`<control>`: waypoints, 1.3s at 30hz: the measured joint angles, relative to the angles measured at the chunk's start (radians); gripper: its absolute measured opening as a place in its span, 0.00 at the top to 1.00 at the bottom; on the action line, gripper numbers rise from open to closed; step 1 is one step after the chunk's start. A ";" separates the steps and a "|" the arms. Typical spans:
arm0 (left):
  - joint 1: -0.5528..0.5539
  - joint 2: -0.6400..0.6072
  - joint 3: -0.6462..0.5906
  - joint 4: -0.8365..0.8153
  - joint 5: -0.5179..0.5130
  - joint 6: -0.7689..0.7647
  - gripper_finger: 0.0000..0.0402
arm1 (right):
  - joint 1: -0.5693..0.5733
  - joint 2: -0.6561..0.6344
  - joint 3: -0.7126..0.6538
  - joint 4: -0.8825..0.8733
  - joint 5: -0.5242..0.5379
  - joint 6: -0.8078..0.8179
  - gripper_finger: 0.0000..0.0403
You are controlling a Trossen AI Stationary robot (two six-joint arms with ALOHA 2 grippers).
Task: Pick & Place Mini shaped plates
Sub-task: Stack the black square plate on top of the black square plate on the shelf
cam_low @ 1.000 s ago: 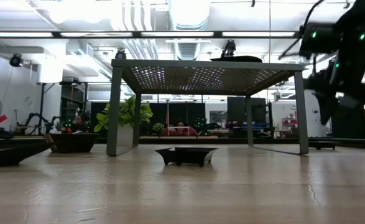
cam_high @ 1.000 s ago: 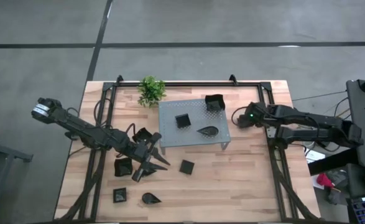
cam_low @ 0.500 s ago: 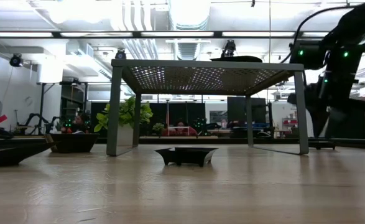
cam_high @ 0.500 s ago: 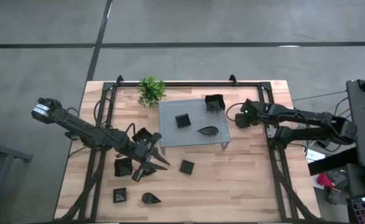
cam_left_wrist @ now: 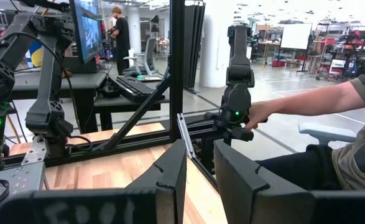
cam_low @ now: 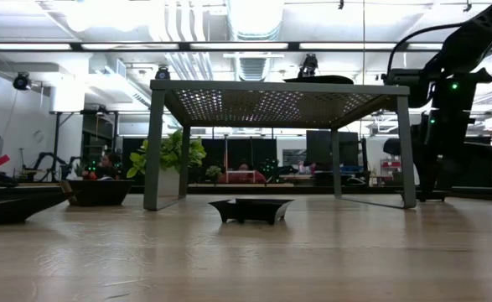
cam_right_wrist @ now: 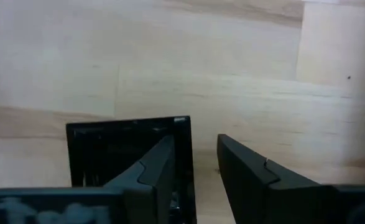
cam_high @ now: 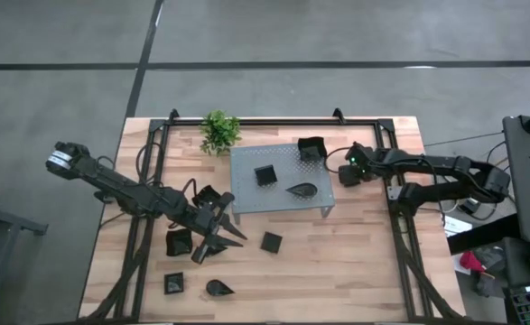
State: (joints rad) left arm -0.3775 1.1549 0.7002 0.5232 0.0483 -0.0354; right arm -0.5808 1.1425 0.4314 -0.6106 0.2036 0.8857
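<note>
Right claw (cam_right_wrist: 198, 171) over wooden table (cam_right_wrist: 232, 62), workshop behind

Centre of the high view: stand (cam_high: 279, 179) on the table (cam_high: 355, 262), bearing two plates (cam_high: 265, 175), a third (cam_high: 311, 149) overhanging its upper right corner. Upper left of it, plant (cam_high: 219, 131). Lower left: five plates (cam_high: 179, 241) scattered. Left gripper (cam_high: 221, 237) among them; right gripper (cam_high: 348, 173) right of the stand.

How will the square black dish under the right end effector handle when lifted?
The square dish looks stiff and thin-walled, so probably light. The right end effector straddles one wall only, so it may tilt. Its smooth black surface could slip.
</note>
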 joint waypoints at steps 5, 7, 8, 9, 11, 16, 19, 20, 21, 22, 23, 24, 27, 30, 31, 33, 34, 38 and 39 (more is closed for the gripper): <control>0.000 0.000 0.000 -0.003 0.000 -0.002 0.81 | 0.000 0.021 0.000 0.010 0.002 -0.014 0.80; 0.000 0.000 0.000 -0.004 0.000 -0.003 0.81 | 0.000 0.022 0.000 0.019 0.000 -0.024 0.86; 0.000 0.000 0.000 -0.004 0.000 -0.003 0.81 | 0.000 0.019 0.001 0.019 0.001 -0.026 0.89; 0.000 0.000 0.000 -0.004 0.000 -0.003 0.81 | 0.000 0.015 0.002 0.017 0.000 -0.028 0.92; 0.000 0.000 0.000 -0.008 0.000 -0.003 0.81 | 0.000 0.002 0.008 0.013 -0.004 -0.040 0.96; 0.000 0.000 -0.001 -0.010 0.000 -0.010 0.81 | 0.000 -0.047 0.038 -0.023 -0.018 -0.062 0.97; 0.000 0.000 -0.001 -0.011 0.000 -0.011 0.81 | 0.000 -0.091 0.073 -0.064 -0.033 -0.078 0.97; 0.000 0.000 -0.001 -0.011 0.000 -0.011 0.81 | 0.000 -0.106 0.089 -0.094 -0.032 -0.079 0.97; 0.000 0.000 -0.001 -0.011 0.000 -0.011 0.81 | 0.000 -0.119 0.104 -0.129 -0.029 -0.079 0.97; 0.000 0.000 -0.001 -0.011 0.000 -0.011 0.81 | 0.000 -0.131 0.119 -0.165 -0.026 -0.079 0.97; 0.000 0.000 -0.001 -0.011 0.000 -0.011 0.81 | 0.000 -0.144 0.132 -0.202 -0.025 -0.078 0.97; 0.000 0.000 -0.001 -0.011 0.000 -0.011 0.81 | 0.000 -0.154 0.145 -0.241 -0.025 -0.078 0.97; 0.000 0.000 -0.002 -0.012 0.000 -0.011 0.81 | 0.000 -0.185 0.185 -0.338 -0.027 -0.077 0.97; 0.000 0.000 -0.002 -0.015 0.000 -0.011 0.81 | 0.008 -0.221 0.216 -0.386 -0.043 -0.074 0.97; 0.000 0.000 -0.002 -0.018 0.000 -0.010 0.81 | 0.012 -0.234 0.225 -0.386 -0.051 -0.074 0.97; 0.000 0.000 -0.002 -0.019 0.000 -0.010 0.81 | 0.023 -0.259 0.247 -0.386 -0.064 -0.074 0.97; 0.000 0.000 -0.002 -0.020 0.000 -0.008 0.81 | 0.030 -0.271 0.260 -0.385 -0.070 -0.074 0.97; 0.000 0.000 -0.002 -0.045 -0.020 0.009 0.81 | 0.071 -0.316 0.313 -0.386 -0.076 -0.068 0.97; 0.000 0.000 -0.002 -0.046 -0.028 0.008 0.81 | 0.084 -0.327 0.327 -0.386 -0.078 -0.062 0.97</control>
State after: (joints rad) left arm -0.3775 1.1549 0.6987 0.4771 0.0207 -0.0274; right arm -0.4973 0.8153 0.7580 -0.9967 0.1260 0.8241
